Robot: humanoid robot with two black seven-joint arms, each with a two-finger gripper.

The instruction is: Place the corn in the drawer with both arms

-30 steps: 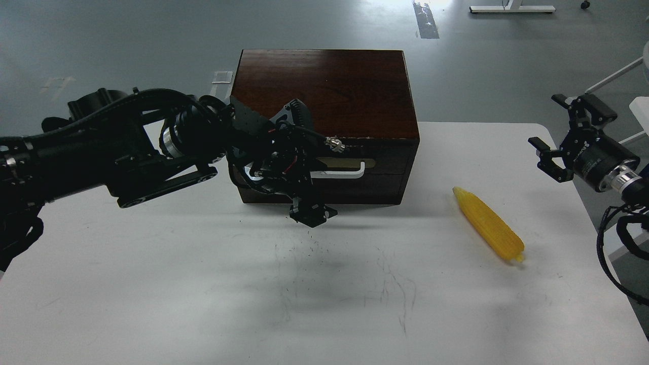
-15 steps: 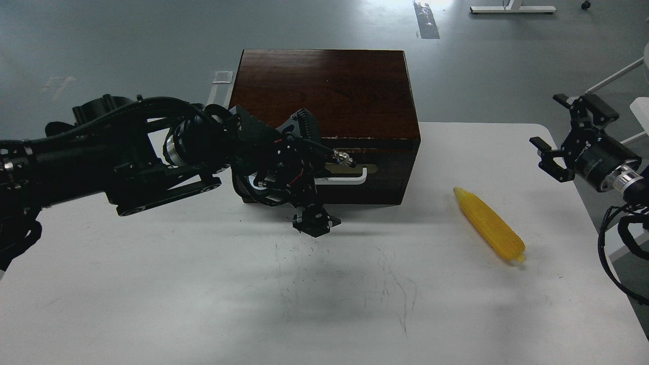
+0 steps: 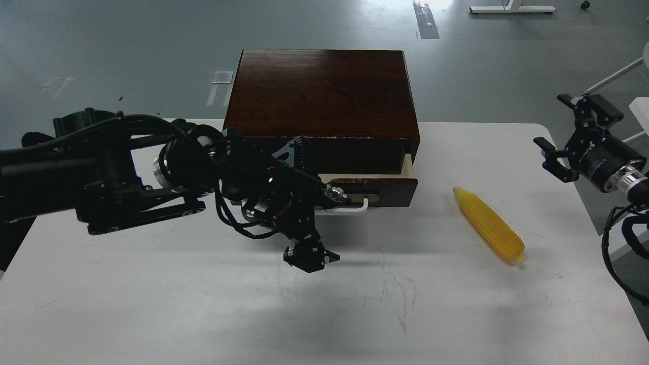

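Observation:
The dark brown wooden box [image 3: 324, 91] stands at the back middle of the white table [image 3: 152, 304]. Its drawer [image 3: 390, 186] is pulled partly out, and a strip of pale wood shows inside. My left gripper [image 3: 317, 205] is at the left end of the white bar handle [image 3: 357, 208] and open; the arm hides the drawer's left half. The yellow corn [image 3: 489, 224] lies on the table to the right of the box, slanted, apart from both grippers. My right gripper [image 3: 565, 134] hangs open and empty above the table's right edge, right of and behind the corn.
Faint scuff marks [image 3: 395, 289] mark the table's middle front. Grey floor lies behind the table. Black cables [image 3: 616, 243] hang from the right arm past the table's right edge. A white frame [image 3: 616, 76] stands at the far right.
My left gripper has moved toward me with the handle, and the drawer has slid out from shut to partly open. The right gripper and the corn have barely moved.

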